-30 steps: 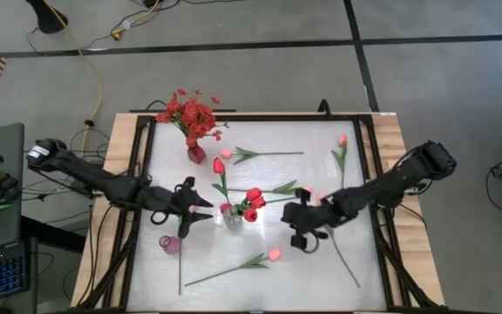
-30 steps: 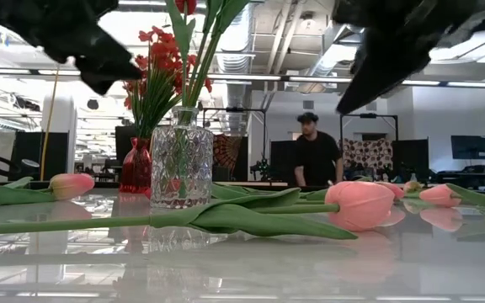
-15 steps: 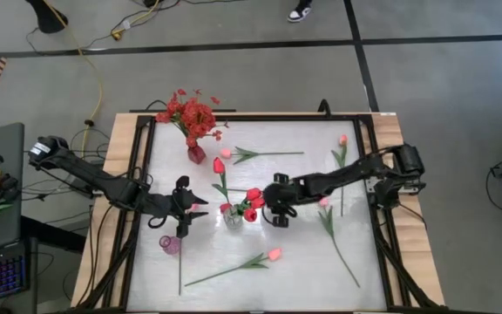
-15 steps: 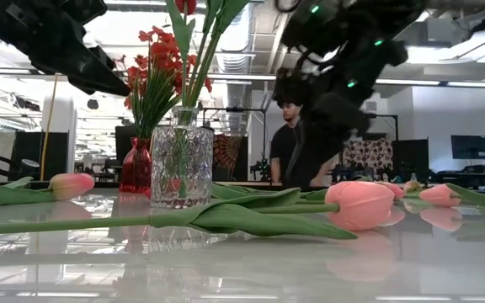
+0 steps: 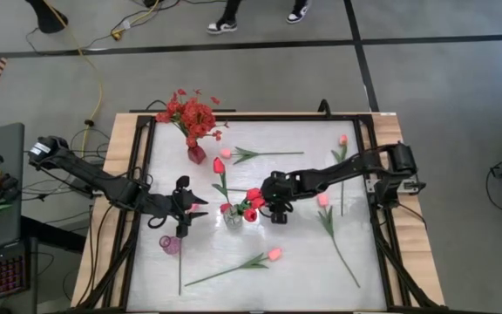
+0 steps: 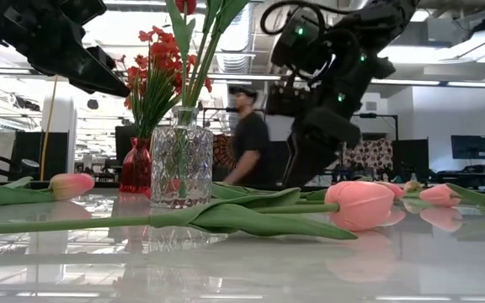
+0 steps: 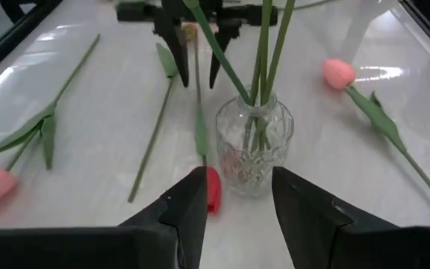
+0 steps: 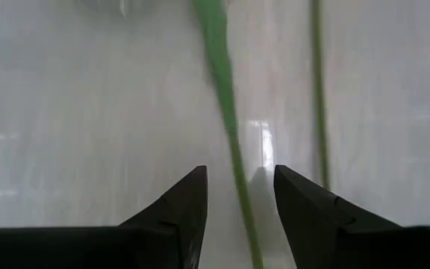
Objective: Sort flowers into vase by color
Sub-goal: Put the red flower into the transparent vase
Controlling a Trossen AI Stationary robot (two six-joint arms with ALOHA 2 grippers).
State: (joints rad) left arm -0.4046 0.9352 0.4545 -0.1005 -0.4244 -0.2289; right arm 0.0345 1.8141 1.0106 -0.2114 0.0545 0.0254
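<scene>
From above, going left to right, we first meet the left gripper [image 5: 190, 212], hanging over the white table [image 5: 321, 270] at about nine o'clock of the clear vase [image 5: 232, 215]. In its wrist view its fingers [image 7: 191, 213] are spread with nothing between them, and the clear vase [image 7: 254, 152] stands just ahead of the gap with green stems rising out of it. A red tulip bud [image 7: 212, 187] lies on the table beside the vase's foot.

At about seven o'clock of that gripper sits a small pink vase [image 5: 170, 244], and at twelve o'clock, near the table's far edge, a red vase [image 5: 196, 154] holds a bushy spray of red blossoms [image 5: 190, 116].

The clear vase at the table's middle carries red tulips [image 5: 253, 202]. A pink tulip [image 5: 274, 254] lies at five o'clock of it, and another pink tulip [image 5: 226, 153] lies at twelve o'clock.

The right gripper [image 5: 276, 212] hangs just beside the clear vase at three o'clock. Its wrist view shows its fingers [image 8: 178, 213] parted, with a green stem [image 8: 230, 142] running through the gap. We cannot tell whether they touch it.

Farther right, two more pink tulips [image 5: 324, 201] [image 5: 342, 139] lie on the table.

In the low view, a person [image 6: 247, 135] walks in the room behind.
</scene>
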